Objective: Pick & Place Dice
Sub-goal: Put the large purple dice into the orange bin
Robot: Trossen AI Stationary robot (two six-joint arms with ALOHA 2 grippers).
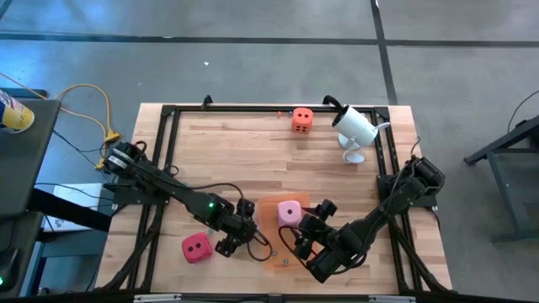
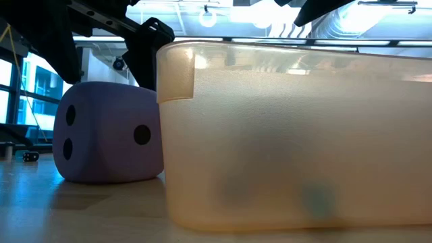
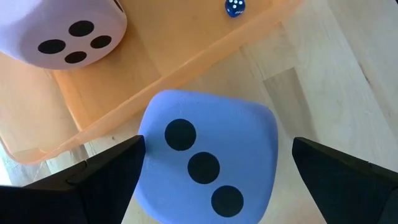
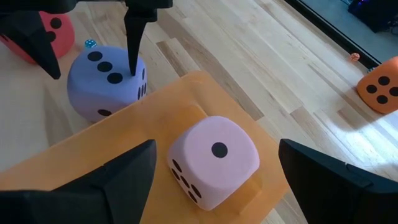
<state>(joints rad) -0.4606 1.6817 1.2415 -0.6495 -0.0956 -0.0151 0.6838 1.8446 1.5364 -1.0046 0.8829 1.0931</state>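
The counter (image 1: 253,151) is a pale wooden top inside a dark frame, and the orange bin (image 4: 155,134) near its front edge is the landmark for everything else. The left gripper (image 3: 214,165) hangs just off the bin's left side, its fingers spread wide to either side of the purple die (image 3: 208,162) and not touching it. The right gripper (image 4: 214,177) sits at the bin's right front corner, fingers apart and empty, looking across at the pink die (image 4: 211,158).

The pink die rests in the bin. The purple die stands on the wood just beside the bin's edge. The red die (image 1: 195,247) lies left of the bin, well apart from it. The orange die (image 1: 302,119) lies far beyond the bin, near the counter's back rail. A tiny blue die (image 3: 235,7) lies in the bin's front part.

The big dice look like light foam: soft, rounded at the corners, likely to squash a little and unlikely to slip or break. I would take the purple one across two opposite flat faces, near mid-height, squeezing gently.
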